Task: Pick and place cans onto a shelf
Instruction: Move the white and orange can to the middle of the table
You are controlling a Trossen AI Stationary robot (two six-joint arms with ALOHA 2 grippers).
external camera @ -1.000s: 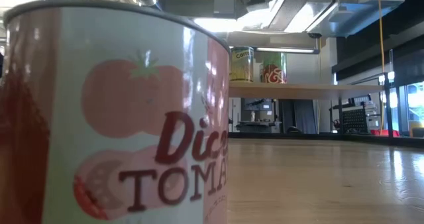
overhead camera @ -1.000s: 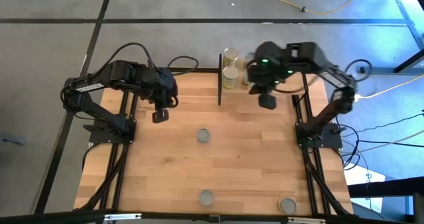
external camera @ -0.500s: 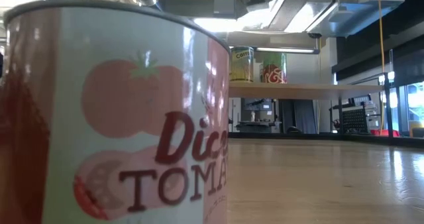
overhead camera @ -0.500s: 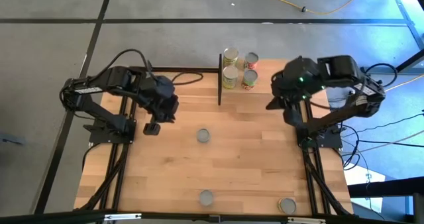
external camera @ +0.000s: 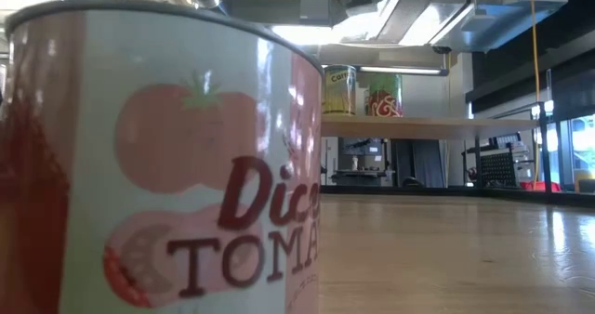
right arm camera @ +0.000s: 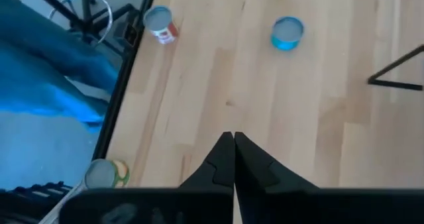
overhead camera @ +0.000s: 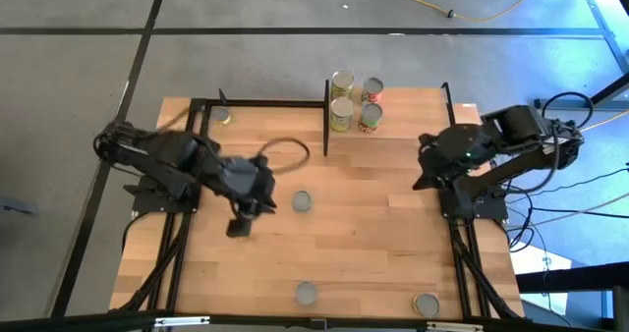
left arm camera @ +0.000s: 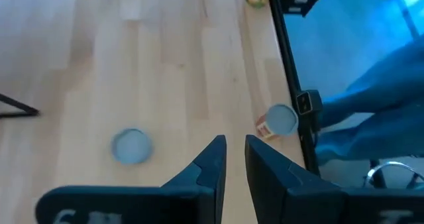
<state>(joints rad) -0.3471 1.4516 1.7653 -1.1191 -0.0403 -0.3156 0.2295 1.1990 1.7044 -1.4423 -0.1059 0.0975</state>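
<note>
Four cans (overhead camera: 342,83) stand on the shelf (overhead camera: 393,111) at the back edge of the table (overhead camera: 373,253). Four more are not on it yet. One small can (overhead camera: 224,116) sits near the back left corner. One can (overhead camera: 302,202) sits in the middle of the table. Two sit at the front edge, one in the middle (overhead camera: 307,293) and one nearer the front right corner (overhead camera: 427,304).

On the left side, the left gripper (overhead camera: 239,222) hangs just beside the middle can. Its fingers have only a thin gap and hold nothing. On the right side, the right gripper (overhead camera: 425,180) waits near the right edge, pressed closed and empty.

My guess is the left arm goes for the can at the middle of the front edge. With fingers this narrow, it could bump the can and knock it over. Then the can could roll away. The fingers need to spread wide first.
</note>
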